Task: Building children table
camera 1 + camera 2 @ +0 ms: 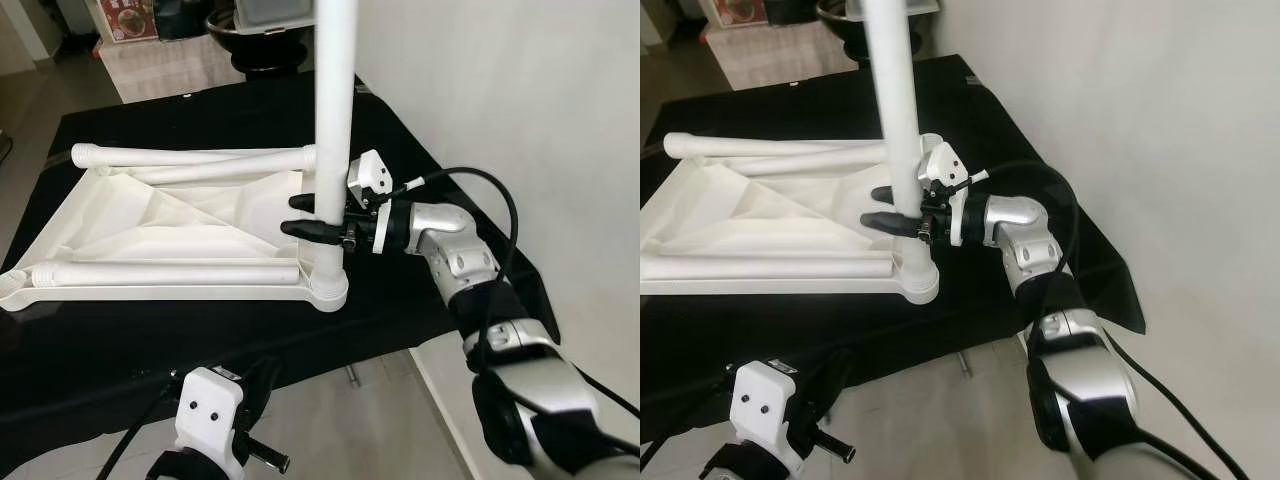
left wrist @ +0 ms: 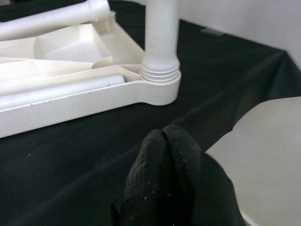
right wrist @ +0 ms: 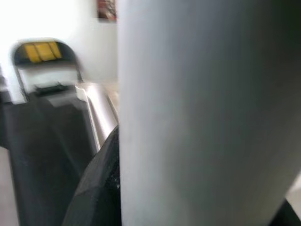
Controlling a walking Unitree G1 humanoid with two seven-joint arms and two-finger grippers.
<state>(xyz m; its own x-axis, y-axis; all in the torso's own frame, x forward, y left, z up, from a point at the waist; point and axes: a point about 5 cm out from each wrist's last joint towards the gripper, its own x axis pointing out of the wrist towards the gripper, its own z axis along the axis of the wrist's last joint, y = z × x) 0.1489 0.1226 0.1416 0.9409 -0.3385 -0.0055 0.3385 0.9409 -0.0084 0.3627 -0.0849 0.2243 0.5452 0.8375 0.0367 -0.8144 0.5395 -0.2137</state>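
The right gripper clasps the upright leg, its black fingers on either side of it just above the socket at the near corner of the upturned tabletop. Three more legs lie in the tabletop beyond. The left gripper, fingers pressed together, hangs before the black table.
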